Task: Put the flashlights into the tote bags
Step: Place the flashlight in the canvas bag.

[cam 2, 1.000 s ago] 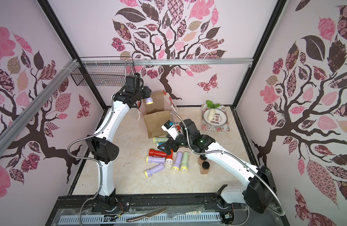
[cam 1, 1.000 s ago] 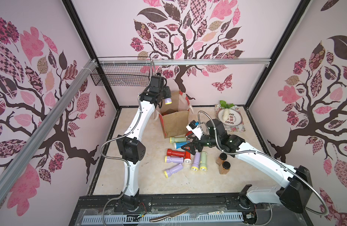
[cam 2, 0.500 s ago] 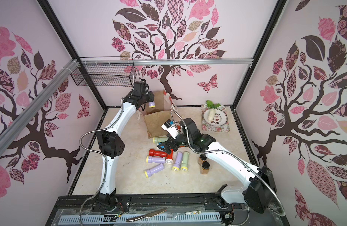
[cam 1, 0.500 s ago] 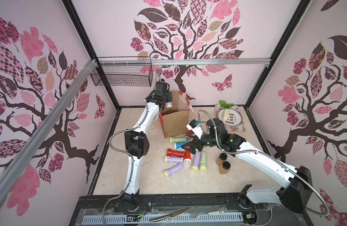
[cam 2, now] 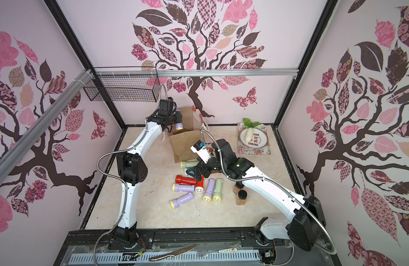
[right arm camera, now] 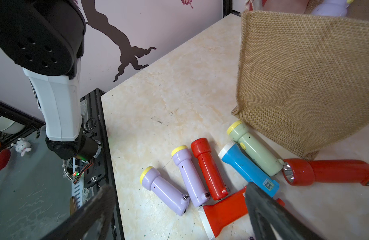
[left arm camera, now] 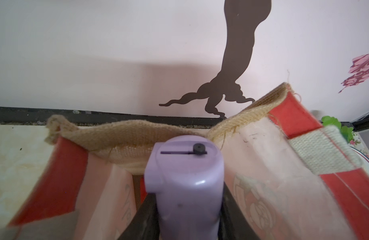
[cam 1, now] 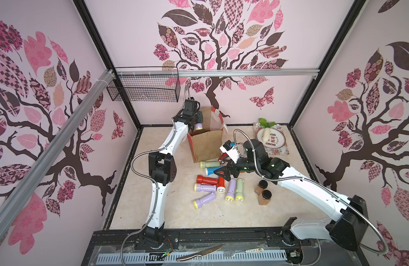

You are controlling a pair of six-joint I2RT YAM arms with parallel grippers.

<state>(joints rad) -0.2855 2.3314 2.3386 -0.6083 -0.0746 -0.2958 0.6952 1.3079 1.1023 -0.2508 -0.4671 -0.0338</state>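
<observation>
Pink walls papered with dark, leafy trees close in a pale marbled desk (cam 1: pixel 173 214), with a wire basket (cam 1: pixel 143 91) hung on the back rail. Towards the back stands the tan burlap tote bag (cam 1: pixel 207 147), its mouth open and its red-and-white edging showing. The left pincer (cam 1: pixel 196 124) is up above that mouth, clamped tight on a lilac flashlight (left arm camera: pixel 185 187) whose yellow head points down; it hangs over the bag's opening near the left edge of the rim.

The other flashlights lie loose on the desk in front of the bag: a pale green one (cam 1: pixel 210 164) and a blue one (cam 1: pixel 211 171) nearest it, then a red one (cam 1: pixel 207 180), two lilac ones (cam 1: pixel 204 187) (cam 1: pixel 204 200), an orange-red one (cam 1: pixel 220 184), and a lilac and green pair (cam 1: pixel 231 190) side by side. The right pincer (cam 1: pixel 223 173) hovers high over this heap with its jaws spread wide, gripping nothing. Two amber jars (cam 1: pixel 263 191) stand just right of the pile, and a flowered tray (cam 1: pixel 279 150) sits at the back right.
</observation>
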